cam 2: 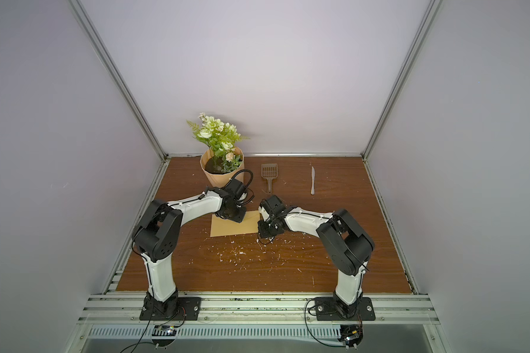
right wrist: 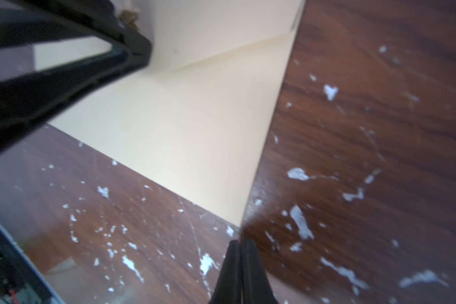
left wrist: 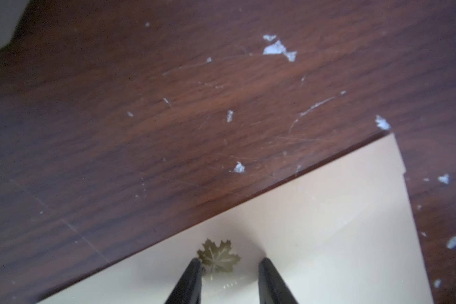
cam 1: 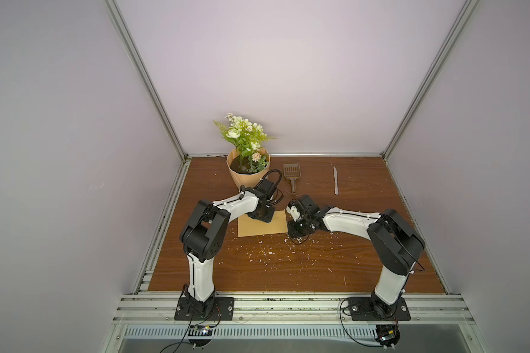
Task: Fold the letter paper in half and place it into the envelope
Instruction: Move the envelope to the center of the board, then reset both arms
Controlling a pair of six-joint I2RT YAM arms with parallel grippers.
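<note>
The right claw, fingers nearly together, is just beside a corner of the envelope on the white-flecked table.

Soft, even light above; wrist views blurred.

Flower pot, slotted scoop, knife at table rear.

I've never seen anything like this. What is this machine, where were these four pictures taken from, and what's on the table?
It is a robot: a left arm and a right arm reach over a wooden table, each ending in a two-fingered gripper. Two pictures look down from overhead; two come from wrist cameras. An envelope lies between the arms; a plant, scoop and knife sit at the back. The left gripper is open over the envelope's leaf seal. The right gripper is shut at its corner; whether it pinches it is unclear.
</note>
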